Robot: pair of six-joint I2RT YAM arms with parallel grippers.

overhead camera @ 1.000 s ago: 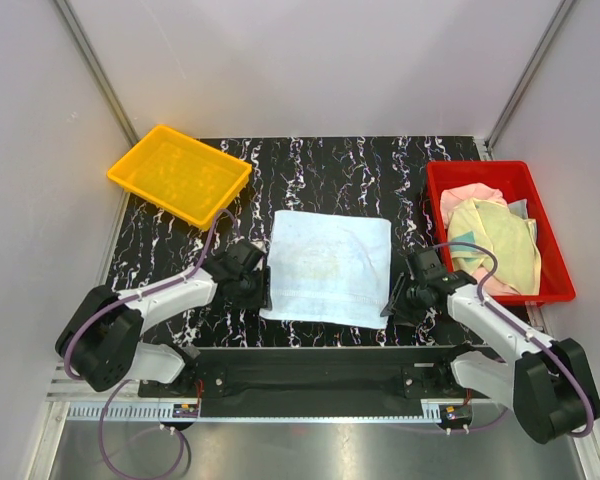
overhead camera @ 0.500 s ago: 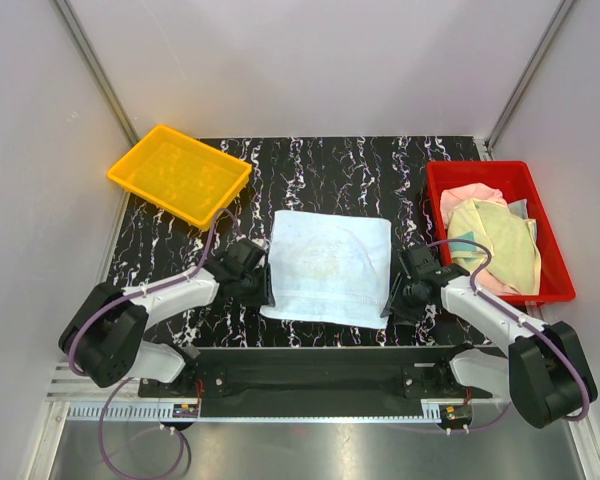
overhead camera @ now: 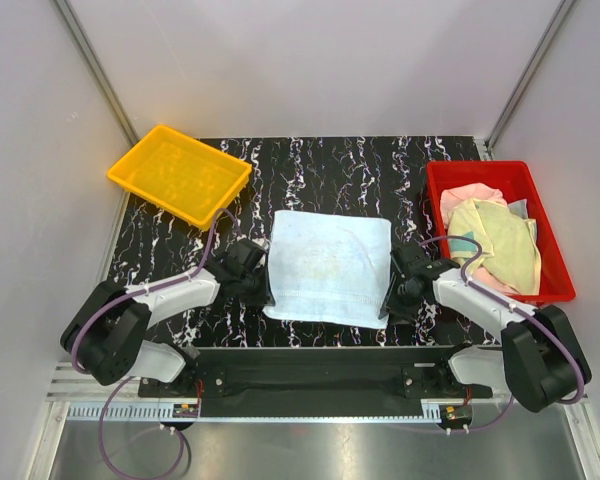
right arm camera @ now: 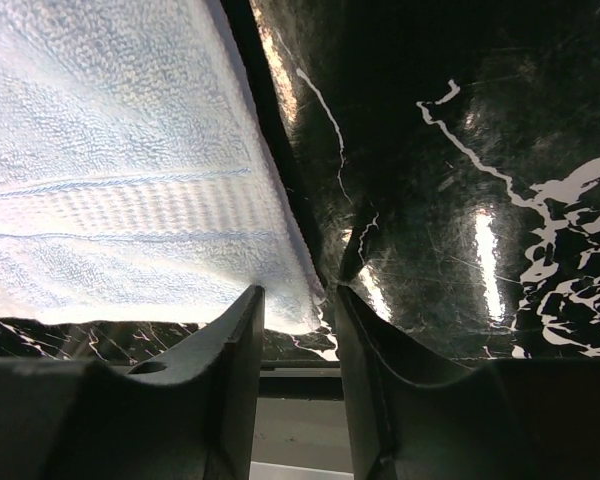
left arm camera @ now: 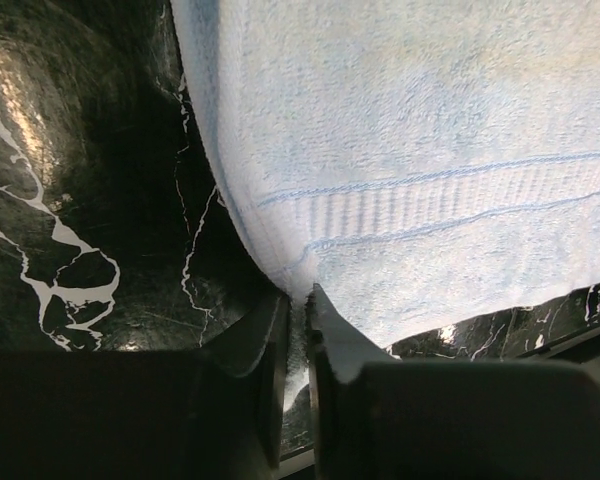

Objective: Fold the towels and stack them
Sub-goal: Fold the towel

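- Crept inward since a second ago: left gripper a touch nearer the light blue towel, right gripper up against its right edge, with the forearm swung in toward the middle.
- Narrowed on the left over that same second, from parted to almost together.
- Clamped now, on the left, on the towel's near-left corner, with the cloth edge pinched in the thin slit between the two dark fingers in the left wrist view.
- Parted on the right, not squeezing: near-right corner of the towel between the fingers, lying against one of them, with a sliver of dark surface showing beside the other.
- Spread flat in the middle of the black marbled table, with a woven band running along the near edge.
- Both grippers down low, at opposite near corners of the cloth.
- Heaped in the red tray at the right: pale yellow towel on top, pink towel toward the far side, a scrap of teal cloth at the near-left of the heap.
- Set askew at the far-left corner, well apart from the spread towel: yellow tray.
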